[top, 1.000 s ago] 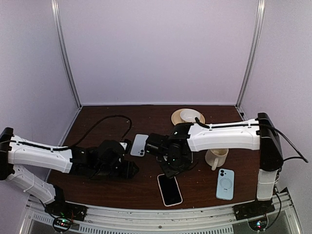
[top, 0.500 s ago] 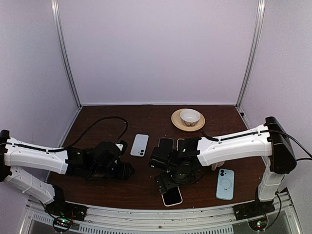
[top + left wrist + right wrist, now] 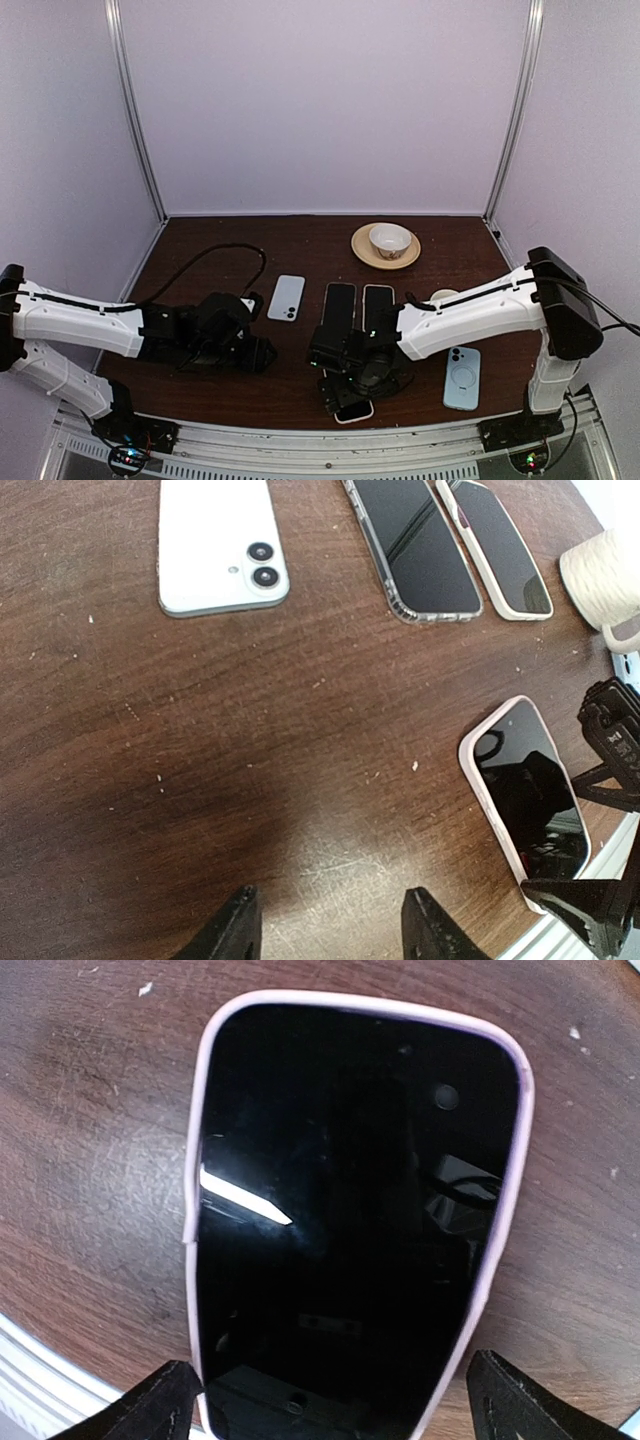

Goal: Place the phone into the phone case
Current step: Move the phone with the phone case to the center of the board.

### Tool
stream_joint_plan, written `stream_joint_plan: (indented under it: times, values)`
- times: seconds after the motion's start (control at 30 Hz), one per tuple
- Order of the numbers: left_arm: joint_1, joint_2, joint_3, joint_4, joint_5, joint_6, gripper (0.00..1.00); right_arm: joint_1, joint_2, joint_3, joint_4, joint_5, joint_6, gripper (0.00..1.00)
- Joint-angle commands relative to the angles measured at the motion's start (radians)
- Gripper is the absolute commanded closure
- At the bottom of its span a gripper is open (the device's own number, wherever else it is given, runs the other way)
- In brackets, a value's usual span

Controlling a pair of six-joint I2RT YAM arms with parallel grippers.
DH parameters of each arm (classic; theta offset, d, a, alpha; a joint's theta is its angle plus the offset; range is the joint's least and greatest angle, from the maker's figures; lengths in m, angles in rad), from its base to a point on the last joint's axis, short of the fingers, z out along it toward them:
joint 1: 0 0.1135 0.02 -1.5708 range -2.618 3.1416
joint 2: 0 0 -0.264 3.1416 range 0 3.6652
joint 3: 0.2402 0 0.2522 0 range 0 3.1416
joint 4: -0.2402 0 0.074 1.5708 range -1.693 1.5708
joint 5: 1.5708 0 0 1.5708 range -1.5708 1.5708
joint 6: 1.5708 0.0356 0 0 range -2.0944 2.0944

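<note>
A black-screened phone point(image 3: 350, 1210) lies face up inside a pale pink phone case point(image 3: 205, 1110) near the table's front edge point(image 3: 352, 410). The case rim shows a small step on its left side. My right gripper point(image 3: 340, 1405) is open and low over the phone's near end, one finger point(image 3: 160, 1405) on each side, neither clearly touching it. It also shows in the top view point(image 3: 352, 392). My left gripper point(image 3: 330, 930) is open over bare wood, left of that phone point(image 3: 525, 790), with nothing between its fingers.
Behind lie a white phone face down point(image 3: 287, 297), a phone in a clear case point(image 3: 338, 305) and one with a pale rim point(image 3: 377, 305). A cream mug point(image 3: 445, 298), a blue phone point(image 3: 461, 377) and a bowl on a plate point(image 3: 388, 240) stand to the right and back.
My right arm has swung from the table's middle to the front edge, opened wide and come down over the pink-cased phone, uncovering the two phones behind. My left gripper has opened slightly.
</note>
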Motion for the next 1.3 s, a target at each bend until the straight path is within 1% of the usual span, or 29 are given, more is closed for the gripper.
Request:
stream_joint_plan:
  times: [0.0, 0.1, 0.23, 0.43, 0.53, 0.6, 0.67, 0.8, 0.93, 1.03, 1.1, 1.17, 1.27]
  values:
    - [-0.002, 0.011, -0.014, 0.037, 0.017, 0.012, 0.49, 0.012, 0.05, 0.026, 0.06, -0.019, 0.022, 0.01]
    - [-0.002, 0.007, -0.02, 0.039, 0.014, 0.011, 0.48, 0.015, 0.074, 0.053, 0.042, -0.011, 0.025, 0.01]
    - [-0.003, 0.003, -0.023, 0.041, 0.01, 0.011, 0.48, 0.019, 0.101, 0.096, -0.03, 0.071, 0.051, 0.02]
    - [-0.002, 0.005, -0.024, 0.038, 0.012, 0.015, 0.48, 0.027, 0.075, 0.074, 0.007, 0.143, 0.14, 0.25]
    - [-0.002, -0.008, -0.029, 0.034, 0.003, 0.018, 0.48, 0.037, 0.064, 0.067, 0.041, 0.172, 0.183, 0.33]
    - [-0.002, -0.025, -0.029, 0.023, -0.012, 0.026, 0.47, 0.046, 0.062, 0.074, 0.057, 0.19, 0.206, 0.43]
    - [-0.002, -0.045, -0.026, 0.005, -0.033, 0.042, 0.46, 0.054, 0.061, 0.09, 0.056, 0.21, 0.224, 0.51]
    - [0.002, -0.083, -0.012, -0.047, -0.062, 0.105, 0.43, 0.064, 0.063, 0.138, 0.04, 0.233, 0.246, 0.6]
    - [0.026, -0.114, 0.009, -0.126, -0.059, 0.139, 0.42, 0.068, 0.069, 0.169, 0.089, 0.226, 0.259, 0.65]
    - [0.051, -0.155, 0.024, -0.181, -0.064, 0.175, 0.4, 0.069, 0.103, 0.236, 0.107, 0.22, 0.241, 0.66]
    - [0.085, -0.189, 0.033, -0.217, -0.059, 0.199, 0.39, 0.069, 0.143, 0.3, 0.091, 0.218, 0.234, 0.67]
    - [0.123, -0.23, 0.039, -0.255, -0.056, 0.218, 0.35, 0.069, 0.181, 0.346, 0.1, 0.211, 0.239, 0.68]
    - [0.178, -0.291, 0.046, -0.305, -0.062, 0.249, 0.31, 0.072, 0.232, 0.375, 0.19, 0.203, 0.288, 0.69]
